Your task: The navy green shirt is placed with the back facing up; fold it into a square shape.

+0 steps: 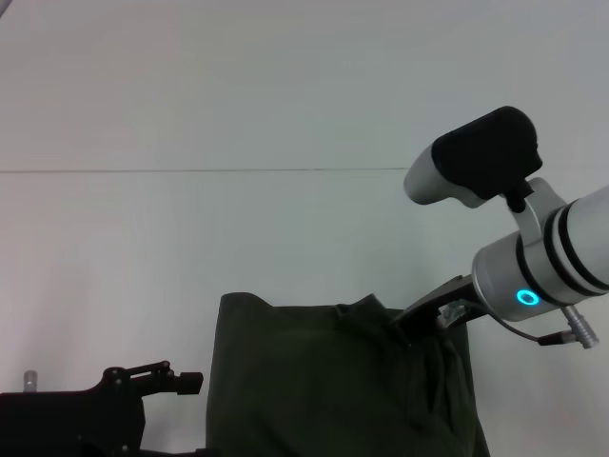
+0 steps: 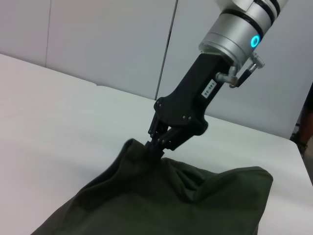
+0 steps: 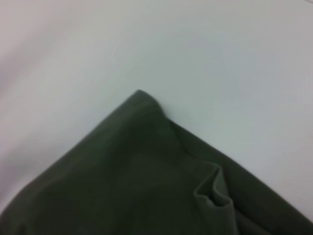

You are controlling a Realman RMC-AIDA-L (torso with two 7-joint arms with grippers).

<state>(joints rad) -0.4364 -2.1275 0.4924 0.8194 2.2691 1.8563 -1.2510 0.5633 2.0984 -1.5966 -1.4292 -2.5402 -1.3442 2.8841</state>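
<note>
Head view: navy green shirt (image 1: 324,381) at lower centre of frame, lying on white bench (image 1: 238,114), far edge bunched. Right gripper (image 1: 411,335) at lower right, fingers (image 2: 159,142) closed on a pinch of shirt fabric near its far edge. Left gripper (image 1: 186,383) at lower left, beside shirt, apart from it; fingers open.

The navy green shirt (image 1: 333,381) is running off the head view's bottom edge, and the left gripper (image 1: 186,381) is getting cropped there too
</note>
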